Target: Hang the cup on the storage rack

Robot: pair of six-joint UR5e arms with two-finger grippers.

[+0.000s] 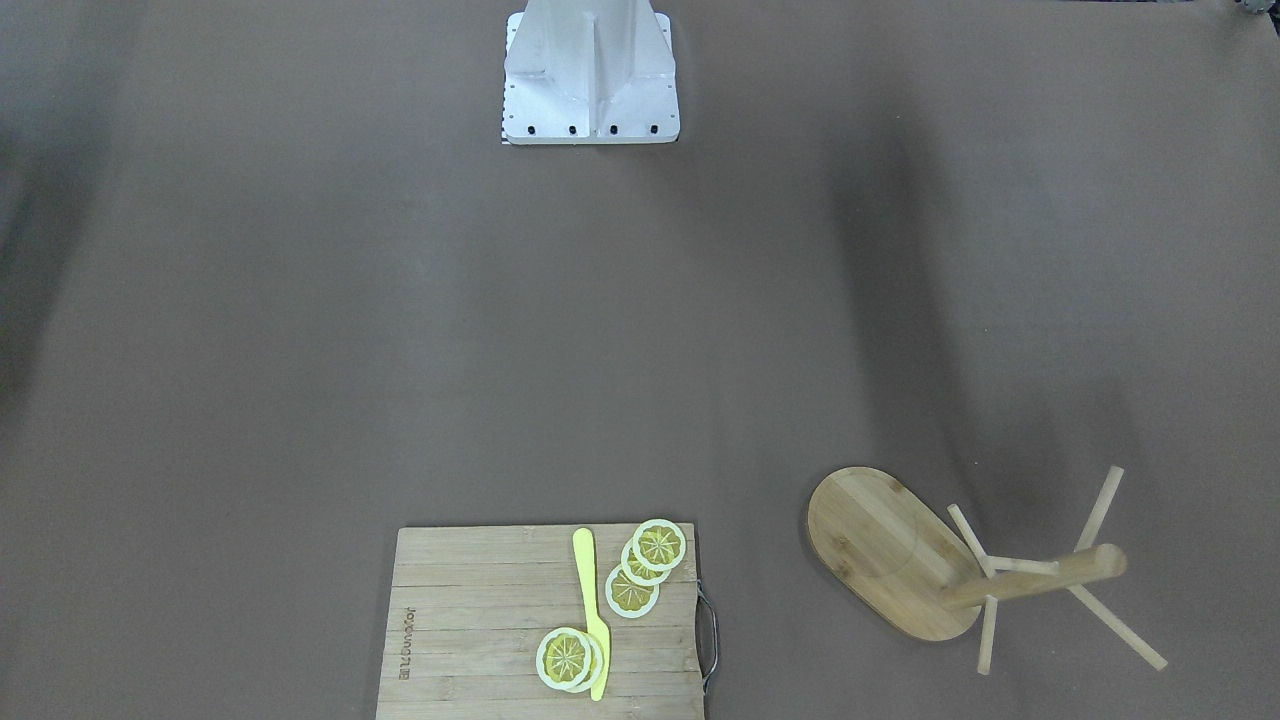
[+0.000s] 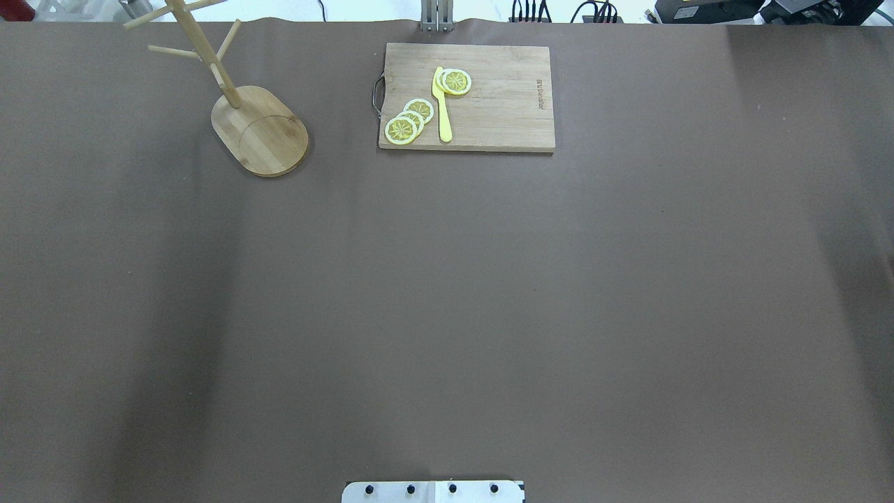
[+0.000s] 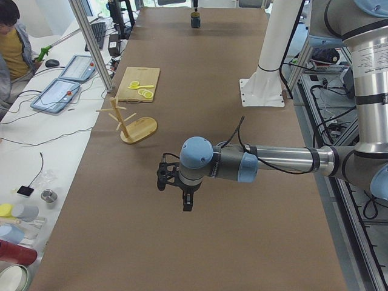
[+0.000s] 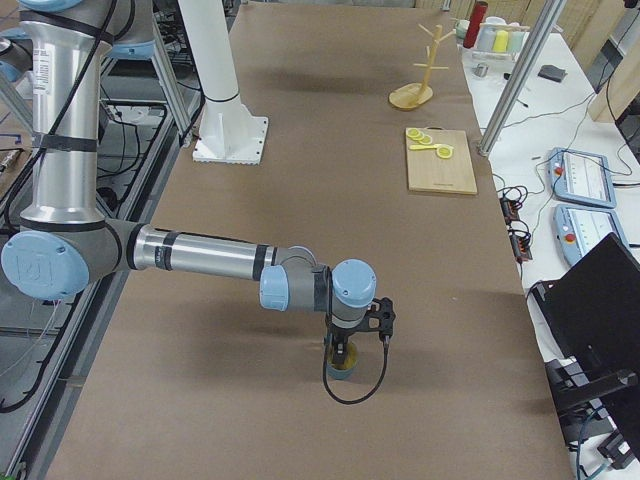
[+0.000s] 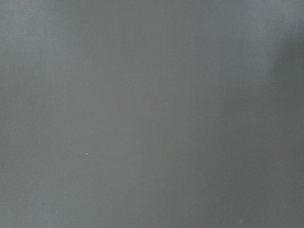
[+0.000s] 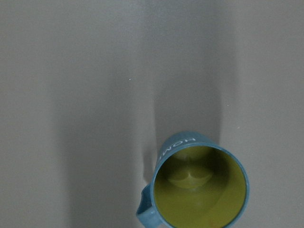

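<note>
The slate-blue cup (image 6: 197, 190) stands upright on the brown table, its yellow-olive inside up and "HOME" on its side. In the exterior right view my right gripper (image 4: 343, 350) hangs straight over the cup (image 4: 341, 371), at its rim; I cannot tell whether it is open or shut. No fingers show in the right wrist view. The bamboo storage rack (image 2: 262, 129) stands at the table's far edge on my left, and also shows in the front view (image 1: 880, 550). My left gripper (image 3: 188, 203) hovers over bare table, away from the rack (image 3: 138, 129); I cannot tell its state.
A slatted cutting board (image 2: 489, 105) with lemon slices (image 2: 408, 122) and a yellow knife (image 2: 443, 105) lies at the far edge, right of the rack. The robot's base (image 1: 590, 75) is at the near middle. An operator (image 3: 12, 48) sits beyond the table.
</note>
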